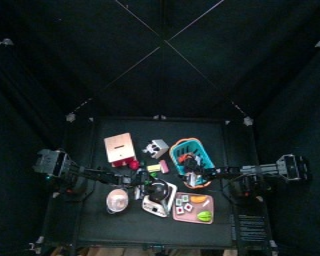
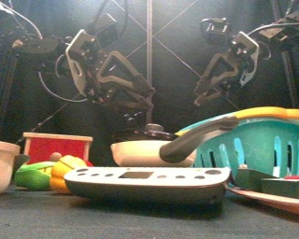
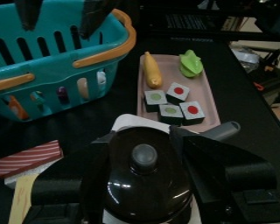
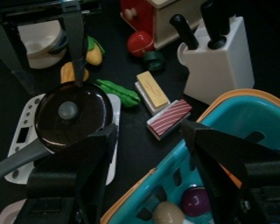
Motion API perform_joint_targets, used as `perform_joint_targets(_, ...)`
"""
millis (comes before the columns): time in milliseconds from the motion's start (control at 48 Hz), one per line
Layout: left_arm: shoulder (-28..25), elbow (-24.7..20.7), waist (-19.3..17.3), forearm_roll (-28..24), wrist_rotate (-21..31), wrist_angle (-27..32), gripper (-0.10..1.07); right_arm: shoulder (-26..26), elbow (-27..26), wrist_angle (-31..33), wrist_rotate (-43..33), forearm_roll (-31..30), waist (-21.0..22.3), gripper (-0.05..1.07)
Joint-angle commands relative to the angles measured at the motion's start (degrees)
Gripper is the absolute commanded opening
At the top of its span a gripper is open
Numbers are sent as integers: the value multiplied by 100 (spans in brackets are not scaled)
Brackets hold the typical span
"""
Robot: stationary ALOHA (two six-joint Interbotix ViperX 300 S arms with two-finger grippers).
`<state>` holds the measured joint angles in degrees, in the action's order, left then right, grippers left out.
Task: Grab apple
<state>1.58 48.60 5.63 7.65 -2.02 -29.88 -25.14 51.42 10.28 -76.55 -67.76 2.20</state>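
The apple [image 4: 140, 41] is a small red ball lying on the table left of the white knife block [image 4: 219, 61], seen in the right wrist view. My right gripper [image 4: 154, 179] hangs open and holds nothing, above the rim of the teal basket [image 4: 213, 140] and well short of the apple. My left gripper [image 3: 143, 188] is open too, its jaws spread either side of a black lidded pot [image 3: 140, 157] below it. In the top view both grippers, left [image 1: 136, 173] and right [image 1: 203, 172], hover over the crowded table middle.
A pink tray [image 3: 166, 70] holds sushi pieces, a banana and a star fruit. A lidded pan [image 4: 66, 109], a bacon slice [image 4: 170, 118] and a butter stick [image 4: 152, 90] lie near the basket. A red box [image 1: 120, 148], a bowl [image 1: 119, 200] and a scale [image 2: 146, 179] crowd the table.
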Motion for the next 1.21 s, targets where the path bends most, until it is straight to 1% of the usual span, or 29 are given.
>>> perform_joint_targets(0, 369, 88, -35, 246, -9, 123, 88, -53, -88, -18, 0, -9, 0, 93)
perform_joint_targets(42, 492, 158, -53, 325, -9, 229, 88, -53, -97, -18, 0, -9, -9, 93)
perform_joint_targets(125, 712, 281, -105, 369, -26, 633, 88, -53, -97, -18, 0, -9, -9, 93)
perform_joint_targets(229, 870, 299, -237, 211, -141, 1371, 88, -44, -105, -18, 0, -9, 0, 93)
perform_joint_targets(292, 914, 237, -352, 105, -290, 1925, 88, -18, -105, -18, 0, -9, 9, 93)
perform_joint_targets(312, 914, 193, -413, 44, -352, 2188, 88, -9, -114, -18, 0, -9, 9, 93)
perform_joint_targets(354, 896, 123, -492, 0, -431, 2479, 88, 18, -123, -18, 0, -9, 9, 93)
perform_joint_targets(458, 826, -97, -668, -149, -589, 3076, 88, 53, -141, -18, 18, -9, 9, 93)
perform_joint_targets(583, 800, -255, -826, -668, -694, 3753, 88, 88, -149, -18, 26, -9, 9, 93)
perform_joint_targets(688, 791, -299, -879, -1230, -694, 4096, 88, 97, -149, -18, 26, -9, 9, 93)
perform_joint_targets(750, 747, -316, -870, -1652, -694, 4289, 88, 97, -149, -18, 26, -9, 9, 93)
perform_joint_targets(896, 668, -334, -870, -2329, -686, 4676, 88, 105, -158, -18, 26, -9, 9, 93)
perform_joint_targets(1188, 475, -580, -976, -3006, -642, 5476, 89, 149, -167, -18, 26, -18, 35, 93)
